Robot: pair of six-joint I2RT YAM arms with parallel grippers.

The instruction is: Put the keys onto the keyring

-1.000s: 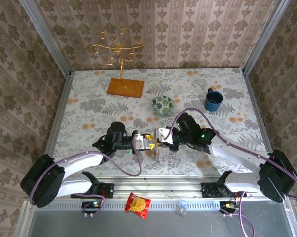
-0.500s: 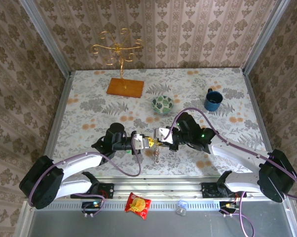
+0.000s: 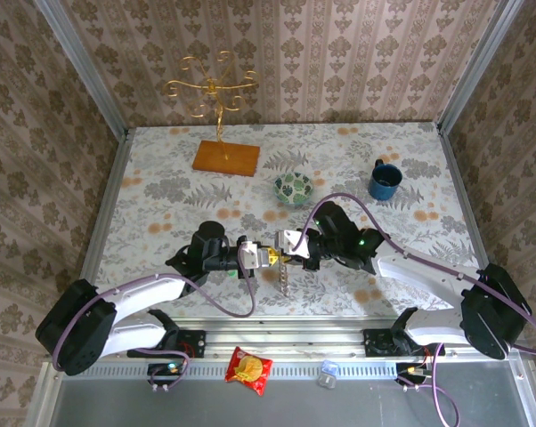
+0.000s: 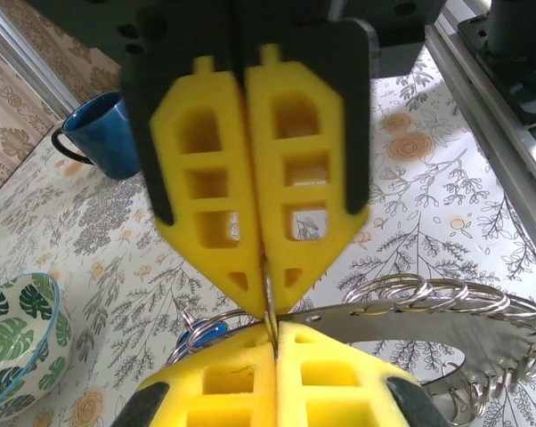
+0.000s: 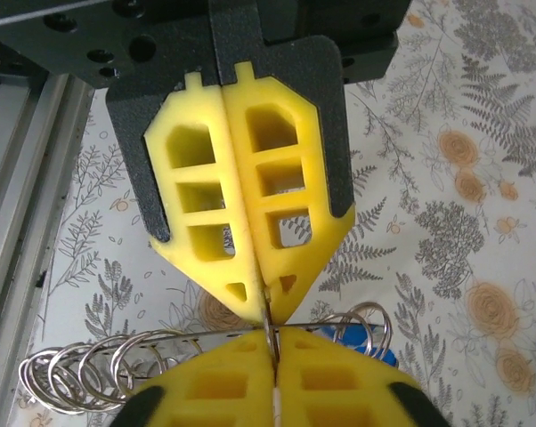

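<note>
My two grippers meet tip to tip over the near middle of the table. The left gripper (image 3: pixel 269 258) (image 4: pixel 275 336) and the right gripper (image 3: pixel 287 253) (image 5: pixel 272 345) are both shut on the same thin metal edge of the keyring (image 4: pixel 410 326) (image 5: pixel 161 337). The keyring (image 3: pixel 284 278) is a flat grey band with several small split rings (image 4: pixel 428 292) (image 5: pixel 72 374) threaded on it, and part of it hangs below the fingers. One of the keys, with a blue head (image 4: pixel 207 333) (image 5: pixel 379 357), hangs just beside the pinch point, partly hidden by my fingers.
A green-patterned bowl (image 3: pixel 294 188) (image 4: pixel 14 342) and a blue mug (image 3: pixel 385 181) (image 4: pixel 108 135) stand farther back. A gold wire stand on a wooden base (image 3: pixel 225 157) is at the back, left of centre. A red-and-yellow snack packet (image 3: pixel 248 369) lies on the near rail.
The left gripper's jaws have closed onto the keyring's edge. The right gripper has stayed shut and shifted slightly left with the ring.
</note>
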